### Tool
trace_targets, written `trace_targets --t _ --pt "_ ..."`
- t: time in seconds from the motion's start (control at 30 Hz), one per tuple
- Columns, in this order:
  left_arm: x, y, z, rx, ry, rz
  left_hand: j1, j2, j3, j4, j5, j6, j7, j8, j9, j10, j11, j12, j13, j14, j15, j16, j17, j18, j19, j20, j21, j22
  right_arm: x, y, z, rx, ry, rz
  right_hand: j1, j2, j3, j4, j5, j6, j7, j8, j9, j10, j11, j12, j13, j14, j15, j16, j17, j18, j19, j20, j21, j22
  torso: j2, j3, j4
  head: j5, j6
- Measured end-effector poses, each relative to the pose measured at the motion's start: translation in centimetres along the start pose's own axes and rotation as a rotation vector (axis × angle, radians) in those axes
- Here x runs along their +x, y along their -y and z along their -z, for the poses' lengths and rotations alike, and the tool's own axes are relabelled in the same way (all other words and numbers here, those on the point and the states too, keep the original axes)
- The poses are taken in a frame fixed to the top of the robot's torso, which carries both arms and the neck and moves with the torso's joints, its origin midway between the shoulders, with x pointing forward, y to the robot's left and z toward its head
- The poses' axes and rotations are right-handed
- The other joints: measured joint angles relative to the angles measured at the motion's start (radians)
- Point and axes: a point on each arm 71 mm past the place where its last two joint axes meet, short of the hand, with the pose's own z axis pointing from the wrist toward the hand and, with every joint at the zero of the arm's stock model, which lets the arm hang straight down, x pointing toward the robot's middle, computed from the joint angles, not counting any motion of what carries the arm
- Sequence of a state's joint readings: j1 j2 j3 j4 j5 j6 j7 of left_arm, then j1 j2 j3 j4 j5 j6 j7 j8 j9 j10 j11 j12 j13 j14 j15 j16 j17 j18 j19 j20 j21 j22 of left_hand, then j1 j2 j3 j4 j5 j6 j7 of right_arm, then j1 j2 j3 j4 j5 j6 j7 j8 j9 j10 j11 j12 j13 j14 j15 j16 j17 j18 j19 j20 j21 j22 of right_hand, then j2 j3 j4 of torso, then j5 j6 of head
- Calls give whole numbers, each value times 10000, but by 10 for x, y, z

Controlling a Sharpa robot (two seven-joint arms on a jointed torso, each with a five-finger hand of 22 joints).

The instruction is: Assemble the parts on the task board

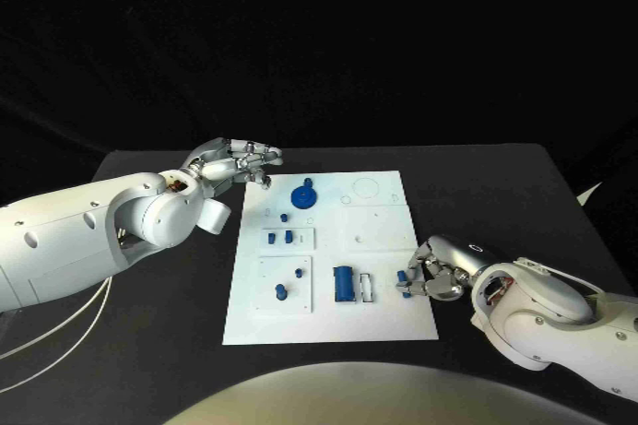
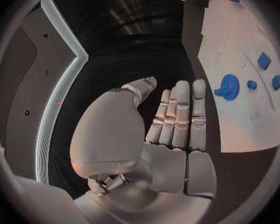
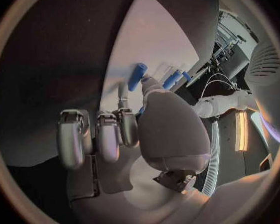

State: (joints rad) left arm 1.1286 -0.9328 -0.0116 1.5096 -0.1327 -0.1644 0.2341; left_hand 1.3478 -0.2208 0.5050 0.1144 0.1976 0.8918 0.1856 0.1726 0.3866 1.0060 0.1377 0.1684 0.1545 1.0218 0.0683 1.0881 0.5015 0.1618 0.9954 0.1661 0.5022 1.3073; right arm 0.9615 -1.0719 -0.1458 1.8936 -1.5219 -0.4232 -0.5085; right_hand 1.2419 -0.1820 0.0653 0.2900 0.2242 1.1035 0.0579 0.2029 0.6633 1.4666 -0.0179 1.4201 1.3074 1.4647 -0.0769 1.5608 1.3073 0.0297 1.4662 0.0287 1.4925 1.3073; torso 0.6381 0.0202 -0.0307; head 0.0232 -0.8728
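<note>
I see the white task board (image 1: pixel 379 305) lying in the middle of the black table (image 1: pixel 518 194). My left hand (image 1: pixel 233 162) hovers just off the board's far left corner, fingers straight and pressed together, holding nothing. A blue gear (image 1: pixel 304 197) sits on the board near that hand. My right hand (image 1: pixel 432 273) hovers over the board's right edge, fingers curled beside a small blue peg (image 1: pixel 403 279); I cannot tell whether it grips the peg. A blue cylinder (image 1: pixel 346 282) lies on the board beside the peg.

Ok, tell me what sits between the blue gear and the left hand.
Nothing: in the head view only bare white task board and black table separate the blue gear from the left hand. The left wrist view shows the same gap.
</note>
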Motion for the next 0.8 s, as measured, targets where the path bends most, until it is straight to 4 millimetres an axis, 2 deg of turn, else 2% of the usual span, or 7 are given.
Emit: trace_targets --t 0.27,0.37,0.43,0.57,0.63,0.73,0.8 --pt "-1 0 0 -2 14 -7 0 0 0 0 0 0 0 0 1 0 0 0 3 0 0 0 1 0 0 0 0 8 2 -4 -2 -163 64 234 1129 71 392 -181 294 89 -51 -136 16 0 0 0 0 0 0 0 0 0 0 0 0 8 -3 0 -1 12 0" --pt "-1 0 1 -4 17 -9 0 0 0 0 0 0 0 0 1 0 0 0 8 0 0 0 1 0 0 0 0 8 3 -6 -2 -240 89 305 1686 -92 1284 -216 -149 221 -73 -336 17 0 0 0 -1 0 0 0 0 -1 0 0 0 7 -5 -2 -5 12 0" --pt "-1 0 1 -4 19 -10 0 0 0 0 0 0 0 0 1 0 0 0 8 0 0 0 1 0 0 0 0 8 3 -9 -2 -329 97 337 1915 -360 2357 -201 -170 353 -29 -409 16 1 2 0 -1 0 0 0 0 -1 0 0 0 7 -6 -6 -5 12 0" --pt "-1 0 1 -5 22 -13 0 0 0 0 0 0 0 0 1 0 0 0 8 0 0 0 1 0 0 0 0 7 4 -11 -1 -383 116 397 1682 -726 3432 -336 207 404 -78 -403 -6 1 2 0 -1 0 0 0 0 0 0 0 0 7 -7 -6 -6 11 0" --pt "-1 0 1 -5 21 -14 0 0 0 0 0 0 0 0 1 0 0 0 7 0 0 0 1 -1 0 0 0 7 4 -11 -1 -387 121 410 1610 -798 3660 -375 367 435 -106 -402 -8 1 2 0 -1 0 0 0 0 0 0 0 0 7 -7 -6 -5 11 0" --pt "-1 0 1 -5 22 -16 0 0 0 0 0 0 0 0 2 0 0 0 7 0 0 0 1 -1 0 0 0 7 4 -12 -1 -394 132 400 1500 -895 3938 -449 593 471 -78 -358 -395 1 2 0 -1 0 0 0 0 0 0 0 0 6 -7 -10 -6 7 0" --pt "-1 0 1 -5 22 -17 0 0 0 0 0 0 0 0 0 0 0 11 7 0 0 0 0 -1 0 0 0 7 4 -12 0 -388 138 368 1223 -915 4334 -680 813 471 -78 -331 -436 -1 0 28 -1 0 0 0 0 0 0 0 0 6 -7 -10 -6 6 0"
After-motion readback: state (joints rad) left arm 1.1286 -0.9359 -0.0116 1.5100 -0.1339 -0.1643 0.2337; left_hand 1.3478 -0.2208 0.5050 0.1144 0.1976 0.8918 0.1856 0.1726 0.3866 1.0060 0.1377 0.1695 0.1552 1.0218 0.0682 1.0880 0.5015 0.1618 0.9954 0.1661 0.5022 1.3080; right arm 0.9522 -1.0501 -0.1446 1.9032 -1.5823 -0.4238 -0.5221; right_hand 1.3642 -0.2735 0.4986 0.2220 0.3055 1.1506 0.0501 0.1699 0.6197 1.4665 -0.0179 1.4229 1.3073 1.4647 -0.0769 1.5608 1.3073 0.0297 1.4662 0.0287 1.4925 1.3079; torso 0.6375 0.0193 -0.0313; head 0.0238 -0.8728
